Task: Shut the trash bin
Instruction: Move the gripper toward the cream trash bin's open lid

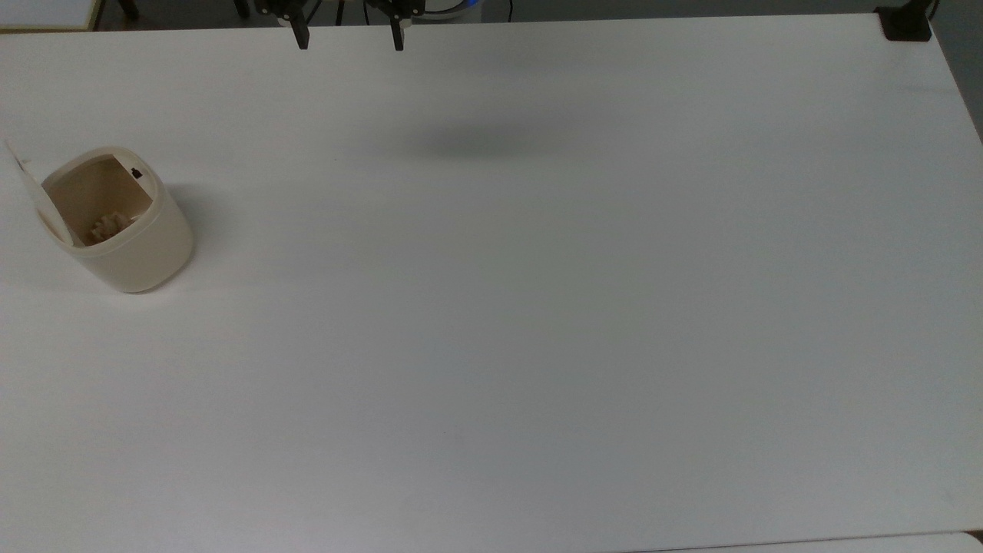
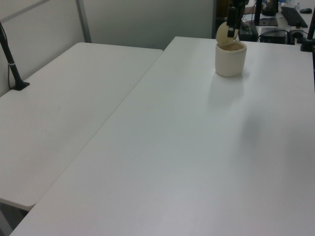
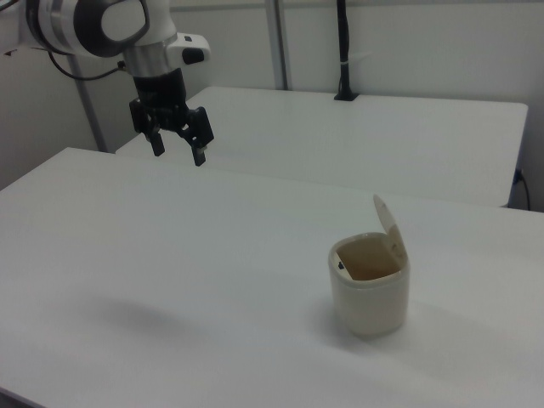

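The bin [image 1: 123,230] is seen standing upright on the white counter [image 1: 537,307], near the top view's left edge and well apart from everything else. Its lid [image 1: 27,192] is raised on the hinge, standing nearly upright at the side of the rim that lies toward the top view's left, so the mouth is left uncovered. A small black button [image 1: 137,173] is seen on the rim, opposite the lid. Something pale and crumpled [image 1: 110,225] is seen lying inside at the bottom.

In the right view the bin [image 3: 371,293] is placed toward the right view's right, with the lid [image 3: 388,225] tilted up at its far-right side. In the left view the bin [image 2: 230,58] is found at the far end of the counter, with the lid [image 2: 224,33] raised behind it.

The claw [image 1: 349,34] is held above the counter at the top view's upper edge, well apart from the bin. Its two black fingers [image 1: 301,34] are spread wide apart, and nothing is held between them. In the right view the claw [image 3: 178,151] is seen hanging from the arm [image 3: 93,25] at the upper left, pointing downward, clear of the counter surface, on which a soft shadow [image 1: 476,142] is cast.

A second white counter [image 3: 382,127] is seen beyond, with a black post [image 3: 343,51] standing on it.
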You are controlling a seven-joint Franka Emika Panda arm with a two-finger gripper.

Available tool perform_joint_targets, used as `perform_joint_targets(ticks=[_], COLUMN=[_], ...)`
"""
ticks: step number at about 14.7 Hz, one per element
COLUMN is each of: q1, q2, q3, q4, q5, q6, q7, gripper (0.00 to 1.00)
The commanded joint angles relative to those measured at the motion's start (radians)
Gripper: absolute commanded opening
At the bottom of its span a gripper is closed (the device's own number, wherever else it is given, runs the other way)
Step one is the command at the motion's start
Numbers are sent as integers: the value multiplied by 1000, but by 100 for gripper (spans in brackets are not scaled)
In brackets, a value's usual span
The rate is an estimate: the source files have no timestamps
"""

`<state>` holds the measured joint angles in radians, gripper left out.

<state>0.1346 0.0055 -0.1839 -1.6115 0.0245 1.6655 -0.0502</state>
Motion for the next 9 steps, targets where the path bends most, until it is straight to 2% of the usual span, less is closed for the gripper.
perform_joint_targets(ticks=[1,9], q1=[-3,-6], q2=[-22,-19], q3=[-2,-5], q4=[-19,-18], q5=[21,21], q6=[-6,-4], q7=[-14,-28], gripper=[100,100])
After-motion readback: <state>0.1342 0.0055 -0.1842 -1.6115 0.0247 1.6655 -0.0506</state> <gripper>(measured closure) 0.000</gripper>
